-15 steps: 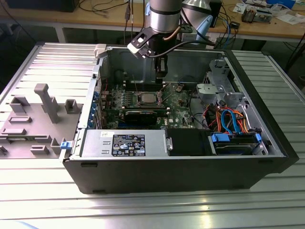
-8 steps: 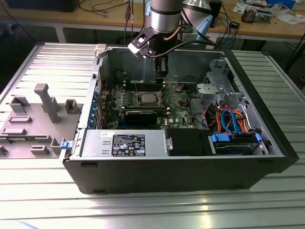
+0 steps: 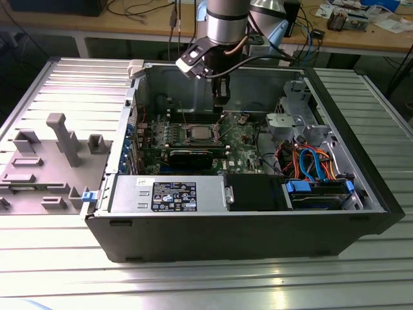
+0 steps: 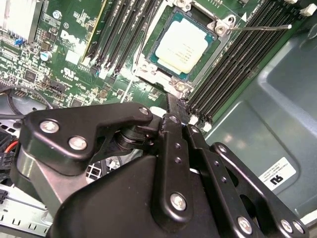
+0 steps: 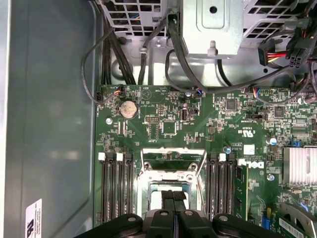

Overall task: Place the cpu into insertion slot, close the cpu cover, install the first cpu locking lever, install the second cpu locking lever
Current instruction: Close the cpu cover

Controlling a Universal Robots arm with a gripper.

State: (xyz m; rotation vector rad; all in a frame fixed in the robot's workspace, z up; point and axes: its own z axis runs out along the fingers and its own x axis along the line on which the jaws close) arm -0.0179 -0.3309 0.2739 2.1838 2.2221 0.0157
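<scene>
The cpu (image 4: 182, 45) lies flat in the insertion slot (image 4: 148, 67) on the green motherboard (image 5: 163, 126); its silver-grey top is bare. Seen from outside the case, the slot (image 3: 197, 134) sits mid-board. The cpu cover (image 5: 172, 152), a silver frame with green board showing through its window, looks swung back beyond the slot. A thin wire locking lever (image 4: 260, 28) sticks out sideways from one corner of the slot. My gripper (image 5: 173, 196) hovers just above the slot's edge with its black fingers (image 4: 172, 124) shut together and nothing between them; it hangs inside the case (image 3: 221, 103).
Black memory slots (image 5: 115, 186) flank the insertion slot on both sides. Cables (image 5: 178, 54) and a metal drive cage (image 5: 213, 27) crowd the board's far end. The grey case wall (image 5: 49, 124) stands close by. A power supply (image 3: 168, 194) and blue-trimmed drive bay (image 3: 319, 190) fill the case front.
</scene>
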